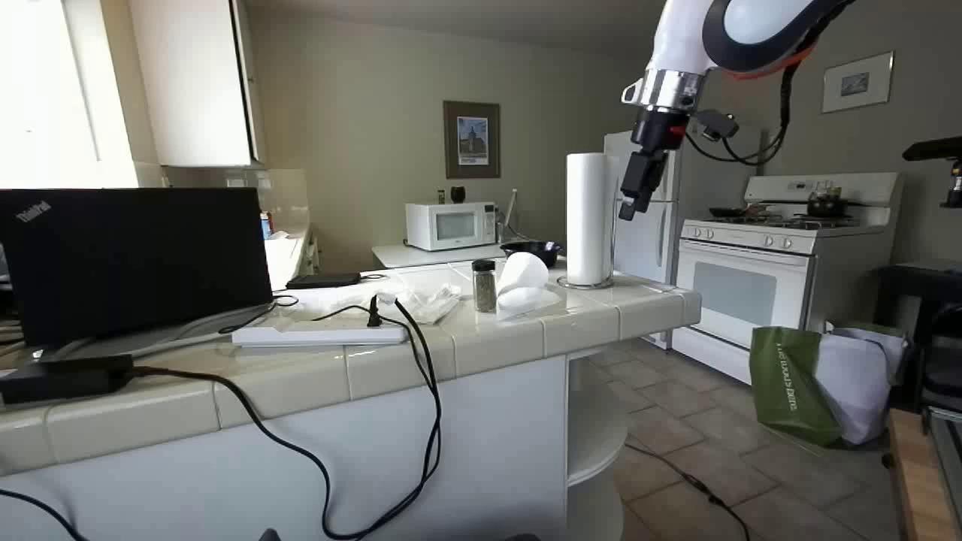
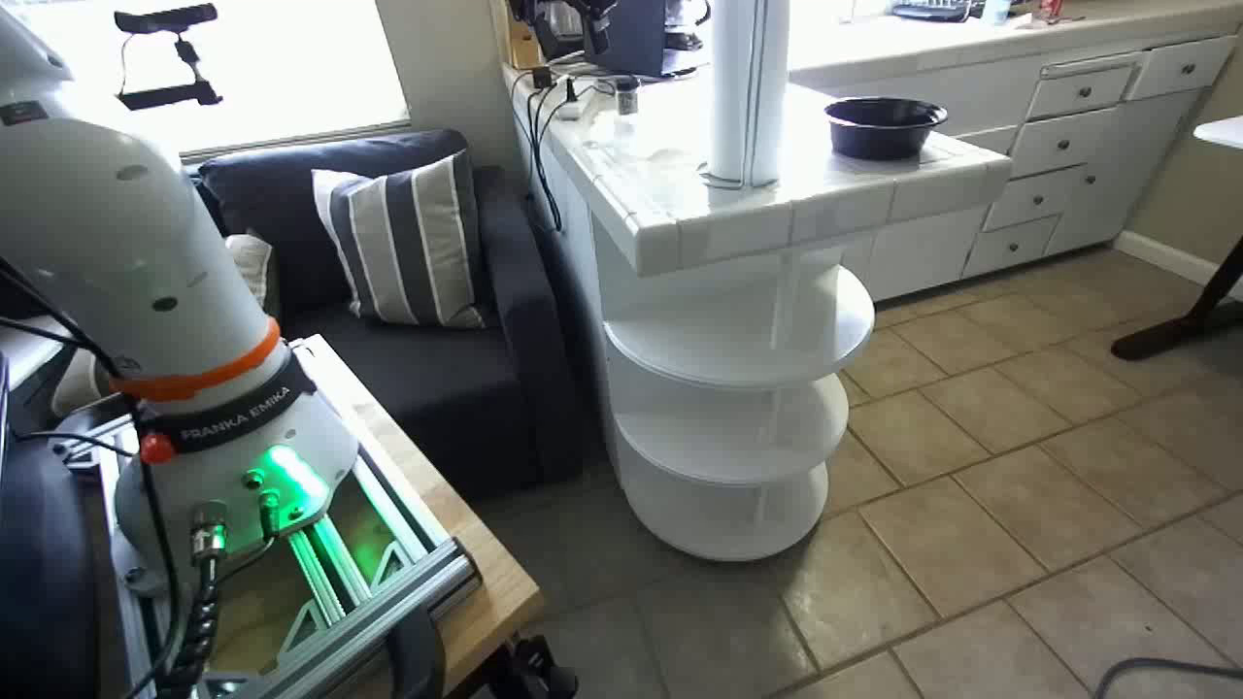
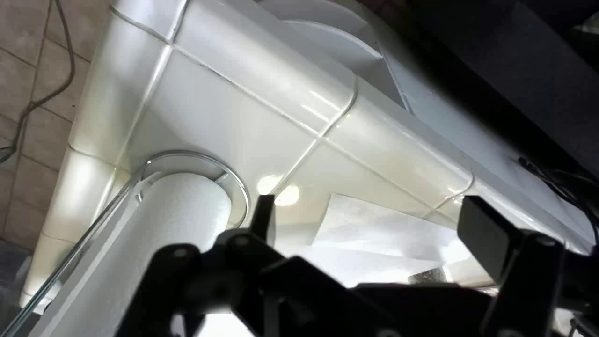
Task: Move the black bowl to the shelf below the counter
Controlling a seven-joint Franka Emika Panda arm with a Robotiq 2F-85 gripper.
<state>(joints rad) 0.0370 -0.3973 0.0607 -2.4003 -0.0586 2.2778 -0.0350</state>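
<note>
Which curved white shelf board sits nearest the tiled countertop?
The topmost curved white shelf board, first beneath the white tiled counter; middle board and bottom board sit lower.

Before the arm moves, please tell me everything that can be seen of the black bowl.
The black bowl is round and plain, with a wide open top and sides narrowing toward the base. Its surface looks smooth and slightly shiny, perhaps plastic. It stands upright on the white tiled counter, apart from the paper towel roll; only the counter appears to touch it. Its inside bottom is hidden.
</note>
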